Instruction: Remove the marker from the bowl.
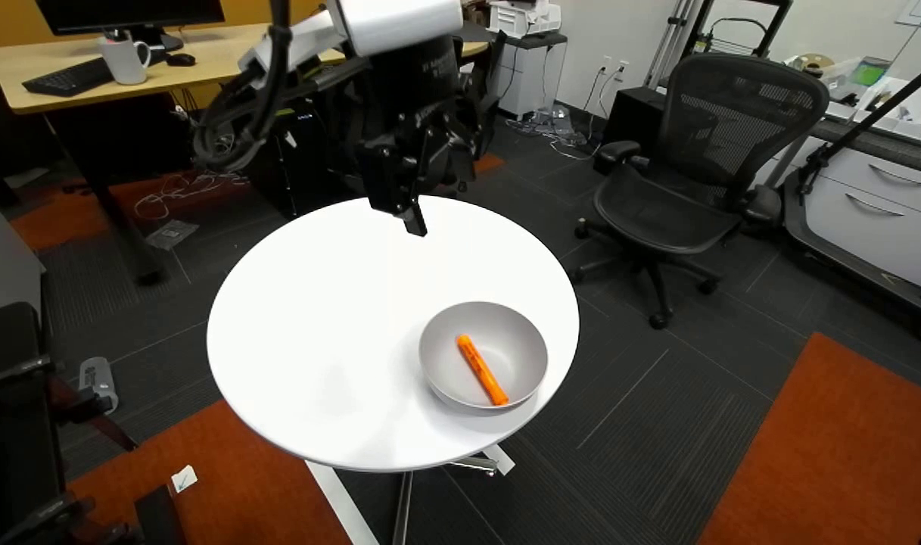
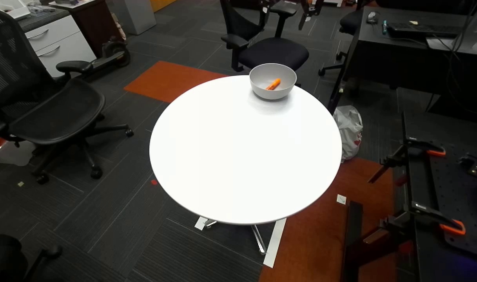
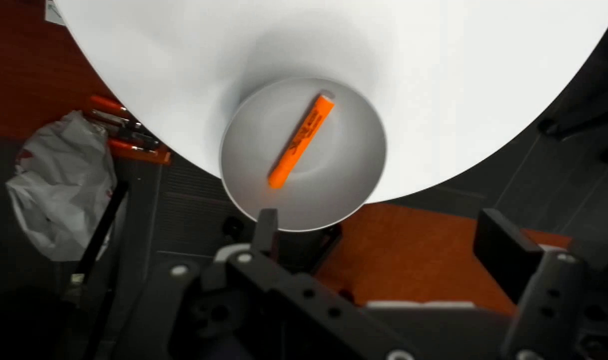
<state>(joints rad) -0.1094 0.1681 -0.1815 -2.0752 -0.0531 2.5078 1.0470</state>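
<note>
The orange marker lies inside the grey bowl, slanted across its bottom. The bowl stands near the edge of the white round table. The marker also shows in an exterior view, with the bowl at the table's far edge. In the wrist view the marker lies diagonally in the bowl. My gripper hangs high above the table, apart from the bowl. In the wrist view my gripper is wide open with nothing between its fingers. One fingertip overlaps the bowl's rim in the picture.
The white round table holds the bowl. A black office chair stands beside the table. A black bench with clamps stands near another side, with a white plastic bag on the floor. A desk is behind the arm.
</note>
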